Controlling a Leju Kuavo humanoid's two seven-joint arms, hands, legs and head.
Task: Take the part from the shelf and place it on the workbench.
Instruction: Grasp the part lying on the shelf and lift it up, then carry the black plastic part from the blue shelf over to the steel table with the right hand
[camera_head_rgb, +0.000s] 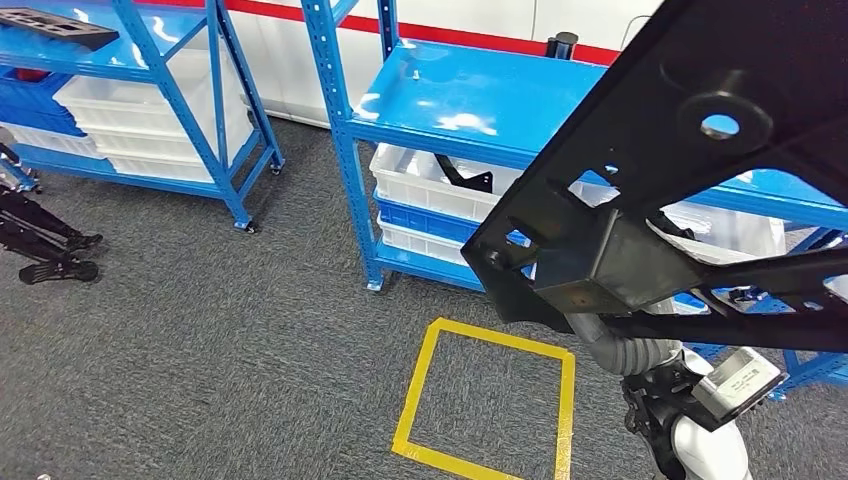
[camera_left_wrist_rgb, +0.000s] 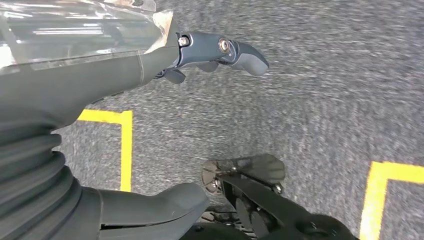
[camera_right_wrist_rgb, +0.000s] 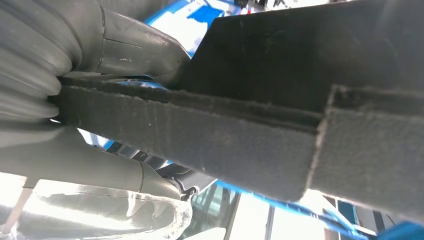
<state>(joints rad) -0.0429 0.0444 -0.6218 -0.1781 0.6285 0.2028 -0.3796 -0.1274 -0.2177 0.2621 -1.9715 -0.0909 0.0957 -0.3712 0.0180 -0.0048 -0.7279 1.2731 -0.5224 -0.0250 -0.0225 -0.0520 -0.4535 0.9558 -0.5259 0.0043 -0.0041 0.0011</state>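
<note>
On grey carpet (camera_head_rgb: 250, 330): yellow tape square (camera_head_rgb: 490, 400), blue shelves (camera_head_rgb: 440, 110).

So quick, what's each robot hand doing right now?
Left hand: open, holding nothing, hanging over the carpet.
Right hand: gripping the big black part.

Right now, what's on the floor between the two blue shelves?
Bare grey carpet separates the left shelf from the right shelf, seen in the head view.

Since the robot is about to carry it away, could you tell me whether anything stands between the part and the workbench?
I cannot tell: the right hand grips the black part, lifted before the blue shelf. No workbench is visible. Ahead lies grey carpet with a yellow tape square, flat on the floor.
</note>
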